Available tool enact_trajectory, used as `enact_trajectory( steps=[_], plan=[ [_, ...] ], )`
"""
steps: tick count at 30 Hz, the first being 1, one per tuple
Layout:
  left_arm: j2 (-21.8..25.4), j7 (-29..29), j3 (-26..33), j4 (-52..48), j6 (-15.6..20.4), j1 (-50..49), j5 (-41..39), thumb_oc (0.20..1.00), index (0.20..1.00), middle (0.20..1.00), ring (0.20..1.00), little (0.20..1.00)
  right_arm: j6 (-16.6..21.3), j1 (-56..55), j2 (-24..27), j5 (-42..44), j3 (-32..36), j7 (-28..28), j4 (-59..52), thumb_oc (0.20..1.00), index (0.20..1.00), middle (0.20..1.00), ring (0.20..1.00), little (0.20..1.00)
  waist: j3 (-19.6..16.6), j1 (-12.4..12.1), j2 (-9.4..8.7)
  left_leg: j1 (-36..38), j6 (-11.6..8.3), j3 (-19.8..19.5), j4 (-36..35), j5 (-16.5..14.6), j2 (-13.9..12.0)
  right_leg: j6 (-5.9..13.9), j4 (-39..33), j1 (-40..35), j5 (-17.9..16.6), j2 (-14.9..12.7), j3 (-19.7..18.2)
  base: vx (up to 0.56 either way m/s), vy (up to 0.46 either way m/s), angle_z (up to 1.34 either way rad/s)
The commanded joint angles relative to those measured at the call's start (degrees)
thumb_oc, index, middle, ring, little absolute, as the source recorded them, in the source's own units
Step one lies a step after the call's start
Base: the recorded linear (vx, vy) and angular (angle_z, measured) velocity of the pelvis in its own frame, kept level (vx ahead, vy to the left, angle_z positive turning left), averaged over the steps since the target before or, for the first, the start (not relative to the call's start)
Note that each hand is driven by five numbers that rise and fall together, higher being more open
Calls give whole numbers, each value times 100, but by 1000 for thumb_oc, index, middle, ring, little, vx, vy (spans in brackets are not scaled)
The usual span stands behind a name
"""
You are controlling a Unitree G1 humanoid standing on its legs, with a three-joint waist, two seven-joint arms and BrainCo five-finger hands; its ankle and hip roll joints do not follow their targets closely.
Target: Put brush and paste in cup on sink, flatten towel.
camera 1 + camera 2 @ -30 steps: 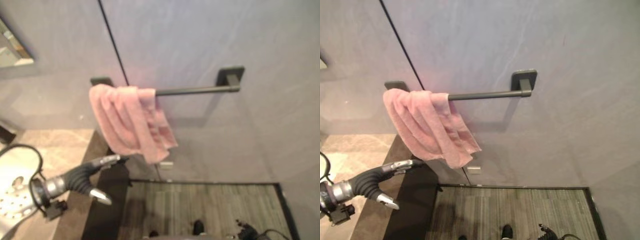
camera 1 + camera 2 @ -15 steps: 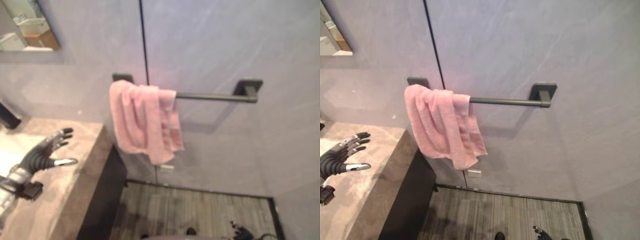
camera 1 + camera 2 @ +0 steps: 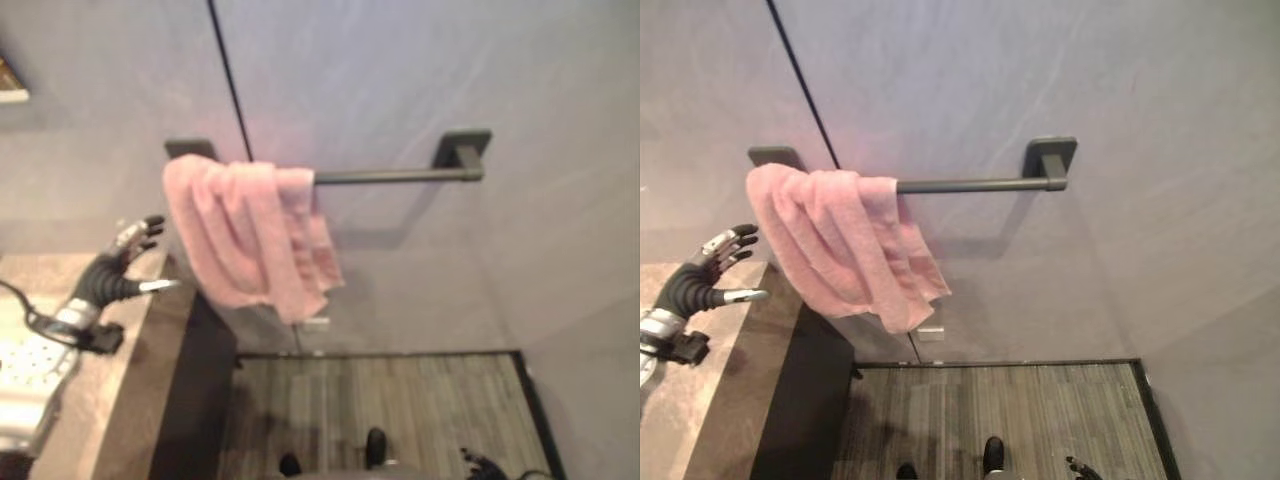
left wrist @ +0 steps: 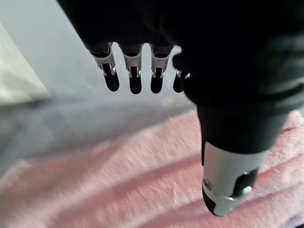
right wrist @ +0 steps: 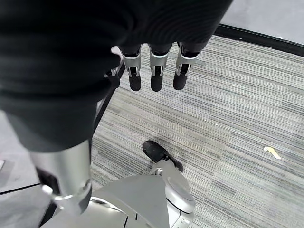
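Observation:
A pink towel hangs bunched in folds over the left end of a black wall bar. My left hand is raised above the counter just left of the towel, open, with its fingers spread toward the cloth and a small gap between them. The left wrist view has the straight fingers and thumb in front of the pink towel, holding nothing. In the right wrist view my right hand hangs open and empty over the striped floor.
A brown stone counter with a dark side panel stands at the left, under my left hand. A grey wall runs behind the bar, with a small white plate below the towel. Grey striped flooring lies below.
The camera has shifted. My left hand has moved level above the counter and come closer to the towel's left edge. The towel hangs as before.

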State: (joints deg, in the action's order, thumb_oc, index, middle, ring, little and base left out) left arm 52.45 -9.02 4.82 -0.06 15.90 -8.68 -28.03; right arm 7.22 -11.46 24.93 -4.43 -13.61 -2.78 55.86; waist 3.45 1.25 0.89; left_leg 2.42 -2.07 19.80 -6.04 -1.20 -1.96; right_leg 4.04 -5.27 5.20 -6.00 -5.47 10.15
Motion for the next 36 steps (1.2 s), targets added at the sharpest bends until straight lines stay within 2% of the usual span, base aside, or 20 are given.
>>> enact_trajectory(
  steps=[1,4,5,6,7,8,19,24,25,27,30,32,33,36],
  plan=[
    [130,133,146,13,321,406,-127,1000,1000,1000,1000,1000,37,165,54,2,-129,11,113,1000,1000,1000,1000,1000,-5,68,-168,79,46,-94,104,-258,33,655,27,-49,-349,-456,-195,57,-6,-2],
    [87,165,160,40,327,441,-109,1000,1000,1000,1000,1000,41,143,65,-8,-124,1,87,1000,1000,1000,1000,1000,-14,96,-167,95,40,-90,104,-266,24,652,27,-57,-334,-442,-201,41,-6,1],
    [38,208,155,91,329,520,-103,677,677,677,677,677,46,149,87,1,-113,1,70,1000,1000,1000,1000,1000,-11,116,-163,104,31,-71,104,-272,12,647,27,-51,-324,-433,-212,60,-6,2],
    [12,222,163,91,331,540,-111,583,583,583,583,583,48,154,88,8,-105,8,79,1000,1000,1000,1000,1000,-9,124,-159,106,31,-66,104,-274,8,643,27,-47,-319,-428,-226,58,-5,1],
    [-7,236,193,84,336,527,-132,373,373,373,373,373,54,160,94,17,-83,12,47,1000,1000,1000,1000,1000,-4,127,-158,108,28,-53,104,-277,3,642,27,-40,-314,-420,-232,45,-4,0],
    [-6,240,246,79,341,496,-135,200,200,200,200,200,60,152,109,21,-68,16,-3,1000,1000,1000,1000,1000,2,126,-156,114,24,-42,104,-273,-2,642,27,-36,-312,-410,-232,32,-6,-1],
    [121,246,717,-15,401,128,-166,200,200,200,200,200,163,64,276,44,-1,-27,-571,1000,1000,1000,1000,1000,22,98,-176,187,-7,-16,104,-291,-39,649,27,-90,-273,-377,-237,32,2,-6],
    [156,163,710,-13,433,66,-230,200,200,200,200,200,355,-66,530,603,186,-289,-2033,1000,1000,1000,1000,1000,55,121,-225,196,14,62,104,-253,-45,628,27,-93,-300,-377,-210,-16,-1,0],
    [155,163,706,-12,433,68,-231,200,200,200,200,200,351,-71,532,604,190,-291,-2040,1000,1000,1000,1000,1000,56,120,-224,198,14,62,104,-254,-45,628,27,-95,-299,-377,-210,0,0,0],
    [154,115,538,39,425,157,-257,200,200,200,200,200,408,-86,694,986,128,-581,-2952,1000,1000,1000,1000,1000,56,120,-257,228,24,51,104,-271,-37,632,27,-132,-285,-388,-196,0,0,0],
    [147,80,317,57,398,269,-244,200,200,200,200,200,465,36,904,1291,101,-715,-3811,1000,1000,1000,1000,1000,45,117,-280,268,42,49,104,-291,-24,644,27,-179,-288,-398,-181,0,0,0],
    [163,79,235,57,386,323,-224,200,200,200,200,200,461,111,975,1345,67,-736,-4031,1000,1000,1000,1000,1000,36,118,-264,324,24,-14,104,-361,-29,694,27,-243,-236,-400,-174,16,20,1],
    [182,75,60,87,355,476,-213,200,200,200,200,200,455,400,1105,1528,-77,-803,-4469,1000,1000,1000,1000,1000,35,79,-295,309,65,49,104,-315,-16,646,27,-225,-281,-412,-167,0,0,0],
    [211,80,-42,115,324,567,-205,200,200,200,200,200,418,675,1211,1688,-241,-858,-4864,1000,1000,1000,1000,1000,31,54,-308,338,77,58,104,-323,-8,640,27,-251,-282,-415,-169,-24,3,1]
  ],
)
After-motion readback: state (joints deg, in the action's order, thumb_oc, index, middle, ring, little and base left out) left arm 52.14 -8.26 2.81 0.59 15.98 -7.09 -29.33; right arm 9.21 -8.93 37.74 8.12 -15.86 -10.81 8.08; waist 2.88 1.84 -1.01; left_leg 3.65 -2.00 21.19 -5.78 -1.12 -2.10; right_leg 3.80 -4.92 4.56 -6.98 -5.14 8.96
